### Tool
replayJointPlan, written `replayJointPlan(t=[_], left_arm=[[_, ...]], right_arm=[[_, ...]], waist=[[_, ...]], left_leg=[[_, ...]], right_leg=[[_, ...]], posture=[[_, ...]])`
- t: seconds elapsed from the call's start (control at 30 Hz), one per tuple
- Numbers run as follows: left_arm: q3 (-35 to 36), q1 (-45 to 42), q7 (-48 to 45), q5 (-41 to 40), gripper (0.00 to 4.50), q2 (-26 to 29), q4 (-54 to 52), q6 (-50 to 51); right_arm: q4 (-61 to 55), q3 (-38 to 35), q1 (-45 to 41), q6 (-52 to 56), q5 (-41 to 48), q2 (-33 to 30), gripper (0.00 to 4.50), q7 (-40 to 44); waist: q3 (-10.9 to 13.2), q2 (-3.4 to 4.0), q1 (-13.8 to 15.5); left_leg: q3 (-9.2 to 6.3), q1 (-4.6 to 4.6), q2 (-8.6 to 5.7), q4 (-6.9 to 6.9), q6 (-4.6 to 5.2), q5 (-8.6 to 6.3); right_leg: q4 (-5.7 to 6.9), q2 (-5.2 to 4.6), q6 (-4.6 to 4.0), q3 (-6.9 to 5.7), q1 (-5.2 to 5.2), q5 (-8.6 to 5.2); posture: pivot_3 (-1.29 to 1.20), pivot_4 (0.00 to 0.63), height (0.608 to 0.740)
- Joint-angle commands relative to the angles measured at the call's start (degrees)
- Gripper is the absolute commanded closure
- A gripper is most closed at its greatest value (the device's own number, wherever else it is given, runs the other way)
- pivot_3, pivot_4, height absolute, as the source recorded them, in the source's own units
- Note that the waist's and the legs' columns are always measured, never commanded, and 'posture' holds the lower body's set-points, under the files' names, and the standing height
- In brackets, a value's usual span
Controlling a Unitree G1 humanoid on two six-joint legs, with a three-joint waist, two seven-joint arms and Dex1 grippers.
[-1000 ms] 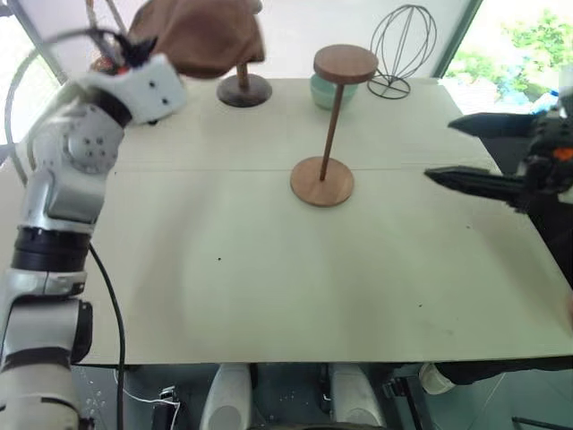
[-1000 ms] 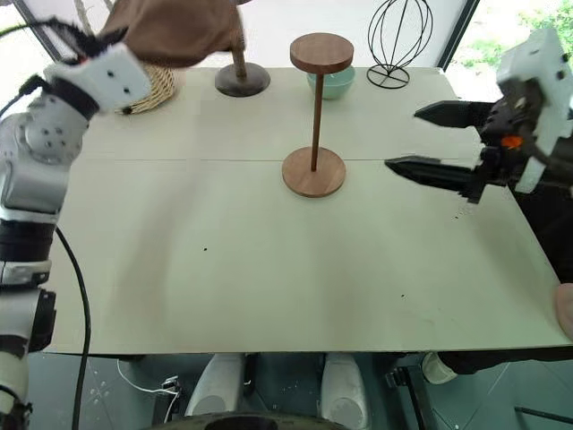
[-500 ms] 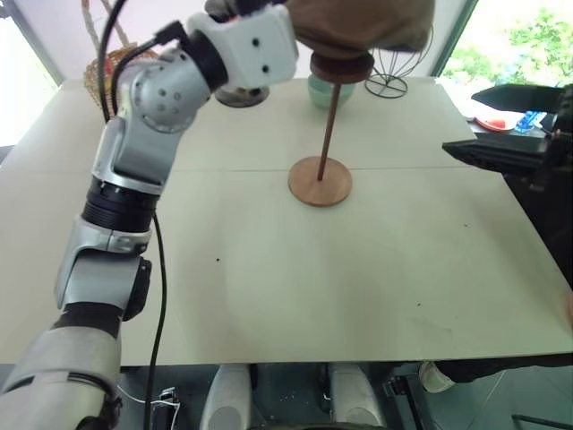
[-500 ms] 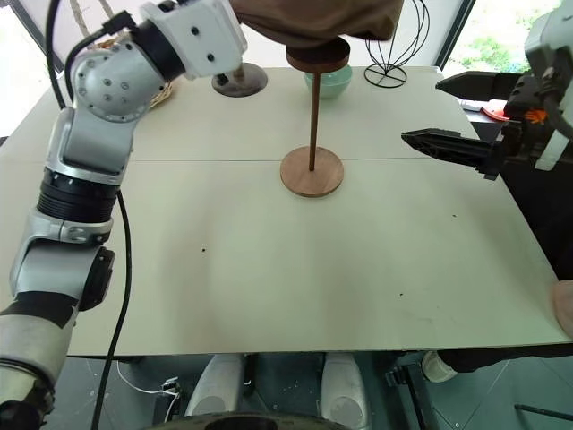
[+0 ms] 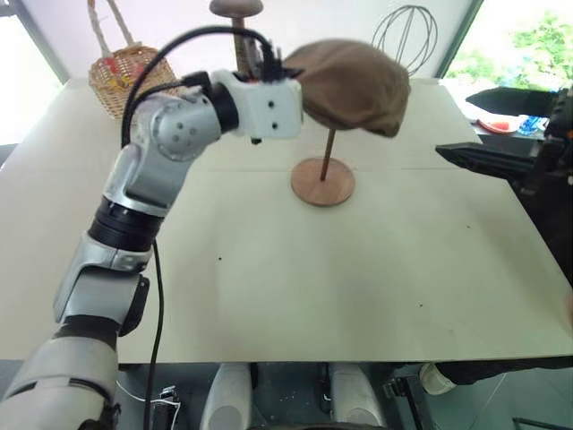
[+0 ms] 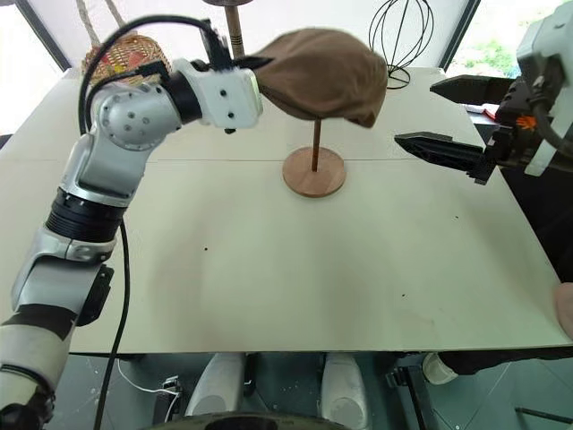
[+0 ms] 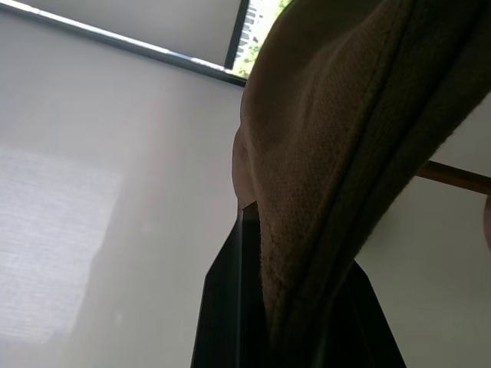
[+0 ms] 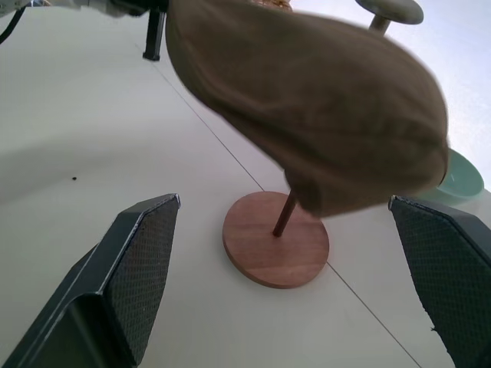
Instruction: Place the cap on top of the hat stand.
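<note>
The brown cap [image 6: 318, 72] hangs tilted over the hat stand [image 6: 313, 171], hiding the stand's top disc. Only the thin rod [image 5: 328, 148] and round base show below it. My left gripper [image 6: 253, 64] is shut on the cap's left edge, and in the left wrist view the fabric [image 7: 345, 153] is pinched between the black fingers [image 7: 230, 307]. I cannot tell whether the cap rests on the disc. To the right of the stand my right gripper [image 6: 416, 114] is open with nothing in it and points toward the stand.
At the back left of the table stands a wicker basket [image 5: 134, 76]. A darker stand [image 5: 237, 18] and a black wire head form [image 5: 407, 36] stand along the back edge. A teal bowl [image 8: 460, 176] sits behind the hat stand. The table's right edge [image 5: 528, 233] is close to my right arm.
My left arm has swung right and slightly down with the cap, from the table's back left to over the hat stand. The cap now covers the top disc. The right gripper has stayed in place.
</note>
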Motion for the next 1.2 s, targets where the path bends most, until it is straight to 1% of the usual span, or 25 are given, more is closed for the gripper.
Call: replayJointPlan(t=[0.03, 0.13, 0.23, 0.33, 0.43, 0.67, 0.77, 0.87, 0.93, 1.03, 1.1, 1.13, 1.2], left_arm=[[-0.8, -0.7, 0.4, 1.5, 4.46, -1.1, 0.1, 1.3], [-1.0, -0.5, 0.5, 1.9, 4.46, -1.8, 0.5, 2.0], [0.0, 0.3, -0.4, 0.8, 3.41, -1.8, -0.7, 3.4], [1.4, 1.2, -1.3, -0.6, 1.89, -0.8, -1.7, 4.6], [3.6, 1.7, -3.0, -4.0, 0.36, 0.3, -2.2, 6.2], [8.1, 3.1, -11.4, -15.1, 0.36, 3.8, -5.4, 8.6], [11.3, 4.5, -17.4, -23.1, 0.36, 6.4, -7.9, 14.1], [15.5, 5.4, -26.2, -35.0, 0.36, 10.3, -10.1, 24.2], [17.3, 5.8, -33.6, -42.9, 0.36, 15.5, -10.5, 33.9], [18.6, 4.2, -42.0, -52.1, 0.36, 22.9, -8.1, 48.3], [19.3, 1.7, -45.7, -56.1, 0.36, 25.5, -4.6, 53.6], [19.4, -0.8, -48.3, -58.1, 0.36, 26.6, -1.2, 57.0], [18.5, -7.5, -49.8, -59.8, 0.36, 26.9, 7.6, 64.2]], right_arm=[[-1.1, -0.7, -2.2, -0.7, 0.7, 0.5, 0.0, -1.0], [-1.7, -0.1, -2.3, -0.6, 0.4, 0.9, 0.0, -1.4], [-2.1, 0.1, -2.2, -0.3, 0.6, 1.0, 0.0, -1.7], [-2.3, 0.2, -2.0, -0.2, 0.7, 1.2, 0.0, -2.0], [-2.5, 0.1, -1.8, 0.1, 0.9, 1.4, 0.0, -2.2], [-2.1, 0.7, -2.1, 0.1, 0.9, 1.3, 0.0, -1.7], [-2.8, 1.7, -1.7, -0.5, -0.1, 0.7, 0.0, -0.9], [-4.7, 3.2, -1.5, -1.7, -2.1, -0.3, 0.0, -0.1], [-6.5, 4.8, -2.4, -2.1, -3.4, -0.7, 0.0, -0.7], [-9.3, 8.7, -5.8, -0.4, -5.1, 0.7, 0.0, -5.4], [-11.3, 11.8, -9.6, 2.6, -5.1, 3.2, 0.0, -10.3], [-12.9, 14.2, -11.8, 3.8, -6.2, 5.3, 0.0, -13.7], [-16.7, 20.3, -14.0, 2.9, -12.3, 7.5, 0.0, -17.6]], waist=[[0.0, 0.0, 0.0], [0.0, 0.0, 0.0], [0.0, 0.0, 0.0], [0.0, 0.0, 0.0], [0.0, 0.0, -0.1], [0.0, 0.0, 0.0], [0.0, 0.0, -0.1], [0.0, 0.01, -0.3], [0.0, 0.03, -0.6], [0.0, 0.03, -1.4], [0.0, 0.03, -1.4], [0.0, -0.02, -1.4], [0.0, -0.05, -1.4]], left_leg=[[0.0, 0.0, 0.0, 0.0, 0.0, 0.0], [0.0, 0.01, 0.0, 0.01, 0.0, 0.0], [-0.01, 0.01, 0.0, 0.0, 0.01, 0.0], [-0.01, 0.02, 0.0, 0.0, 0.01, 0.0], [-0.01, 0.02, 0.0, 0.0, 0.01, 0.0], [-0.01, 0.02, 0.0, 0.01, 0.01, 0.0], [-0.01, 0.03, 0.0, 0.01, 0.01, 0.0], [-0.02, 0.04, 0.01, 0.01, 0.01, 0.0], [-0.02, 0.04, 0.02, -0.02, 0.01, 0.0], [-0.04, 0.07, 0.02, -0.04, 0.01, 0.0], [-0.05, 0.06, 0.02, -0.01, 0.01, -0.01], [-0.06, 0.06, 0.02, 0.0, 0.0, -0.01], [-0.12, 0.04, 0.02, 0.03, 0.0, -0.01]], right_leg=[[0.0, 0.0, 0.0, 0.0, 0.0, 0.0], [0.0, 0.0, 0.0, 0.0, 0.02, 0.0], [0.01, 0.0, 0.01, 0.0, 0.02, 0.0], [0.01, 0.0, 0.01, 0.0, 0.02, 0.0], [0.01, 0.0, 0.0, 0.0, 0.01, 0.0], [0.02, 0.0, 0.0, 0.0, 0.02, 0.0], [0.02, 0.0, 0.0, 0.0, 0.02, 0.0], [0.05, 0.0, -0.01, 0.0, 0.01, -0.01], [0.06, 0.01, -0.01, 0.0, -0.01, -0.02], [0.07, 0.02, -0.02, 0.0, -0.01, -0.03], [0.06, 0.01, -0.02, 0.0, -0.01, -0.03], [0.06, 0.01, -0.02, -0.01, -0.01, -0.04], [0.08, 0.02, -0.02, -0.04, -0.01, -0.04]], posture=[[0.0, 0.15, 0.728], [0.0, 0.15, 0.728], [0.0, 0.15, 0.728], [0.0, 0.15, 0.728], [0.0, 0.15, 0.728], [0.0, 0.15, 0.728], [0.0, 0.15, 0.728], [0.0, 0.15, 0.728], [0.0, 0.15, 0.728], [0.0, 0.15, 0.728], [0.0, 0.15, 0.728], [0.0, 0.15, 0.728], [0.0, 0.15, 0.728]])
